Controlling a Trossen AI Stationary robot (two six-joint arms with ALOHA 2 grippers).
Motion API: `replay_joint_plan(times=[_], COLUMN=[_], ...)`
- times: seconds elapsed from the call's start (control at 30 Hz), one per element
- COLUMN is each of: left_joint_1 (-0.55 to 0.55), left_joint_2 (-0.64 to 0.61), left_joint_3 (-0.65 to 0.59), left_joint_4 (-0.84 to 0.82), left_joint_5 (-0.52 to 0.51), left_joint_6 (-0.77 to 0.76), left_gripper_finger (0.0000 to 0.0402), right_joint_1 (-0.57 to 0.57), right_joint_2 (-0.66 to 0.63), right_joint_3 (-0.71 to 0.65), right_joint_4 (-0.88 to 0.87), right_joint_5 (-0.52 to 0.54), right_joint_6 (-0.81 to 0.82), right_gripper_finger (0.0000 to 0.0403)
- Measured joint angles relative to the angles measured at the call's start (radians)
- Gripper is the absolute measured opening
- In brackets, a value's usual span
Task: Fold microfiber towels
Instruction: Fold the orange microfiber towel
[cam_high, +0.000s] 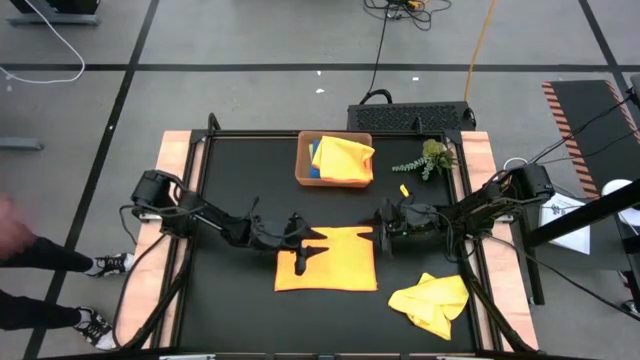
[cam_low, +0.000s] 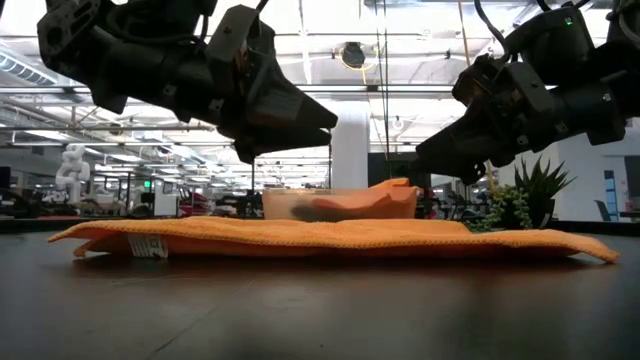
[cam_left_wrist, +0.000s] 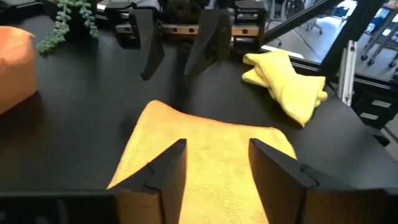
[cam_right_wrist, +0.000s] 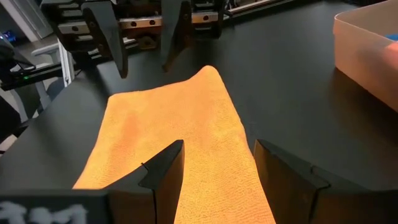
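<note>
black table (cam_high: 210, 310) under me, open workshop hall behind. orange towel (cam_high: 327, 262) lies flat in the middle of the table. my left gripper (cam_high: 303, 243) hovers over its left edge, fingers apart, nothing held. my right gripper (cam_high: 382, 232) above towel's back right corner, fingers apart, empty. yellow towel (cam_high: 432, 301) crumpled at front right corner. brown tray (cam_high: 303, 172) at back edge holds another yellow towel (cam_high: 343, 158); plant sprig (cam_high: 427, 160) beside tray.

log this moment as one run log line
orange towel: flat mid-table | left gripper: open above its left edge | right gripper: open above its right edge | yellow towel: crumpled, front right
</note>
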Motion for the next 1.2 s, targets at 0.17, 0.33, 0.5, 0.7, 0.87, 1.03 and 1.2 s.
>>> replay_joint_plan(times=[0.17, 0.33, 0.5, 0.7, 0.87, 1.03, 1.2], left_joint_1=[0.000, -0.001, -0.009, -0.011, -0.014, -0.012, -0.012], left_joint_2=[0.000, 0.000, 0.000, 0.000, 0.000, -0.001, -0.001], left_joint_3=[0.000, 0.000, 0.000, 0.028, 0.059, 0.107, 0.174], left_joint_4=[0.002, 0.002, 0.002, 0.000, -0.003, -0.079, -0.180], left_joint_5=[-0.027, -0.029, -0.074, -0.098, -0.098, -0.098, -0.099], left_joint_6=[-0.027, -0.076, -0.080, -0.081, -0.051, -0.037, -0.038], left_gripper_finger=[0.0199, 0.0202, 0.0202, 0.0202, 0.0202, 0.0202, 0.0202], right_joint_1=[-0.001, -0.001, -0.007, -0.007, -0.014, -0.014, -0.014], right_joint_2=[0.000, 0.000, 0.000, 0.000, 0.000, 0.000, 0.000], right_joint_3=[0.000, 0.000, 0.000, 0.000, 0.000, 0.000, 0.000], right_joint_4=[0.000, 0.000, 0.000, -0.026, -0.069, -0.120, -0.124], right_joint_5=[-0.002, -0.003, -0.008, -0.010, -0.011, -0.012, -0.029], right_joint_6=[-0.002, -0.028, -0.053, -0.059, -0.053, -0.051, -0.051], right_gripper_finger=[0.0190, 0.0190, 0.0190, 0.0190, 0.0190, 0.0190, 0.0190])
